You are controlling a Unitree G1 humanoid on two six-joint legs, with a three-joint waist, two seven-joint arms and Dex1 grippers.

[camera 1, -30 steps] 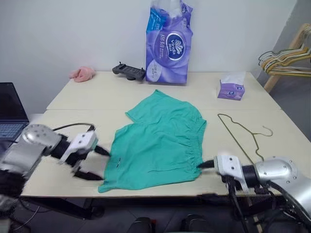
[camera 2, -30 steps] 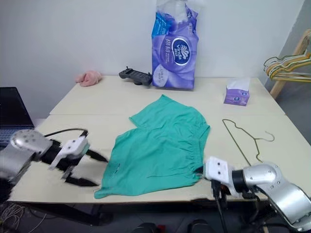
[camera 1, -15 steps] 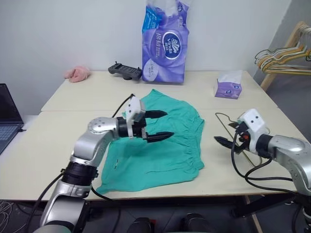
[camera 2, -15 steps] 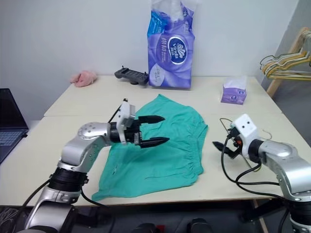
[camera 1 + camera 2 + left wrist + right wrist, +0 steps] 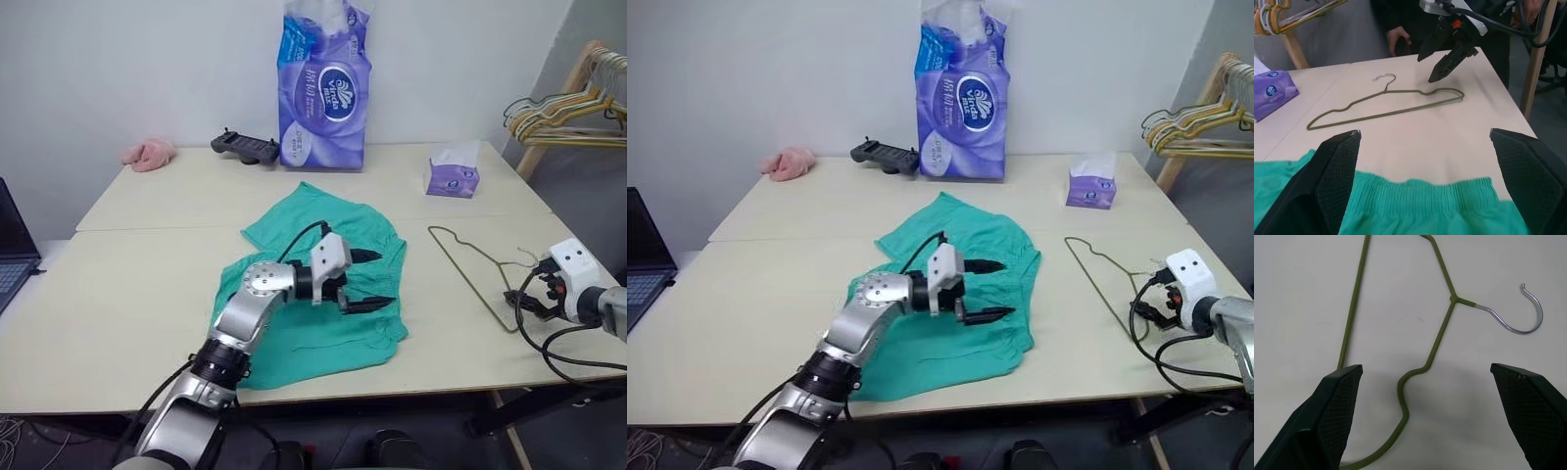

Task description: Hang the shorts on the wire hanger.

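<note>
left pincer (image 5: 370,279) swung rightward over shorts (image 5: 294,333), released | right pincer (image 5: 1442,58) now above wire hanger (image 5: 468,266), released

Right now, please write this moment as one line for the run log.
left gripper: open, above shorts | right gripper: open, above wire hanger | shorts: flat on table, not hung
</note>
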